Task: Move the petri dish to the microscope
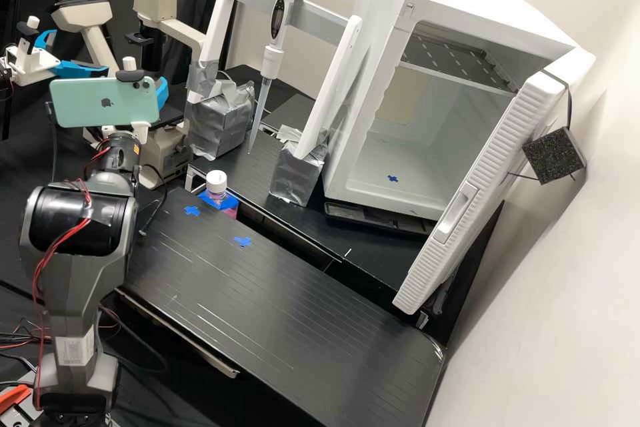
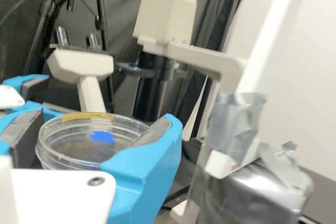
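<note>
- A clear, round, shallow plastic petri dish (image 2: 86, 142) sits between the blue fingers of the white end effector (image 2: 103, 120), which grips it by its sides, near the cream microscope (image 2: 167, 19).
- Smooth, curved walls give the fingers little to hold; too light a squeeze could let the dish slip, too hard a one could crack it.
- The microscope's overhanging arm and dark central parts may catch the dish rim if the approach is too high or skewed.
- Swinging wide could bump the silver-taped foot (image 2: 252, 195) of the white frame.
- Letting go off-centre or tilted could tip the dish onto the black counter (image 1: 287, 307).
</note>
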